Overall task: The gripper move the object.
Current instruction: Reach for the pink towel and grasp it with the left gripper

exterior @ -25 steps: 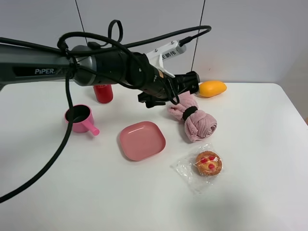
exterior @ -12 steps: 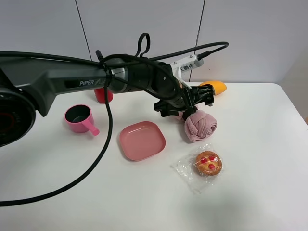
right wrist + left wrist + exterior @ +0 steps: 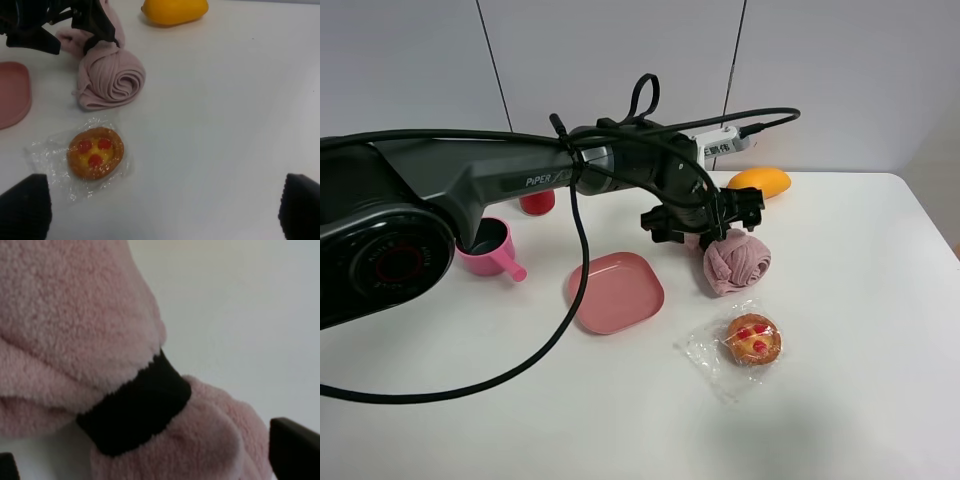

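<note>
Now, past the pink cup (image 3: 485, 245) and pink plate (image 3: 615, 292), the left gripper (image 3: 705, 222) hangs low with its jaws spread wide, straddling the black band (image 3: 135, 412) of the rolled towel (image 3: 737, 262). The towel lies on the table (image 3: 860, 330) right of the plate, near the mango (image 3: 758, 182). This looks like the pre-grasp step. The next move calls for closing squarely on the band.

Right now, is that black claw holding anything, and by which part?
Nothing is held. The left gripper stands open above the pink towel, jaws either side of its black band, not closed on it.
</note>
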